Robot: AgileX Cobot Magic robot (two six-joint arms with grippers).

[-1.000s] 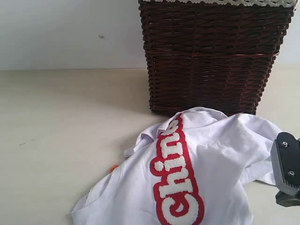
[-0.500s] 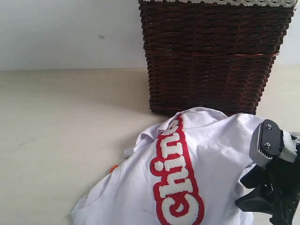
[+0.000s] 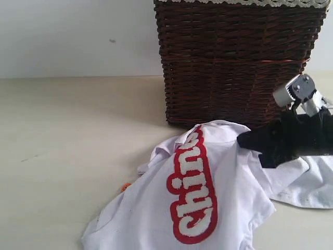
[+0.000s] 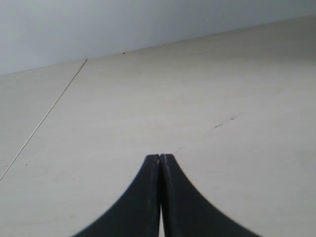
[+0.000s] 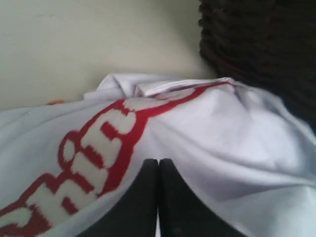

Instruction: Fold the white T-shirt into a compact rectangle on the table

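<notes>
Left arm: the black left pincer (image 4: 160,158) is clenched, fingertips pressed flat against each other. Only its own wrist view catches it, hanging over the beige surface.
Tabletop: wide, smooth, pale beige tabletop (image 3: 62,130) with a few tiny dark specks and a plain pale wall (image 3: 73,36) behind it.
Tag: small orange tag (image 3: 125,186) peeking out at the shirt's left edge, down on the tabletop.
Shirt: the rumpled white short-sleeved cotton T-shirt (image 3: 234,182) lies in a loose heap on the tabletop, centre to right in the exterior view. It's right in front of the basket, and its far edge looks to be about touching the basket's foot. Not folded at all, and it runs off the lower edge of the view.
Lettering: fuzzy white letters outlined in red (image 3: 193,192) run up the chest toward the basket. Reads something like "Chin", and the rest is bunched up.
Basket: tall dark brown wicker basket (image 3: 234,62) with a white lace trim (image 3: 244,2) along the top rim, standing at the back of the tabletop.
Right arm: the black right pincer (image 3: 243,140) comes in from the right edge, low over the shirt's far right part, tip pointing left. Its wrist view shows the fingers clamped together with cloth right at the tips. Honestly can't tell if any fabric is pinched. A flap of shirt spreads out under the arm.
</notes>
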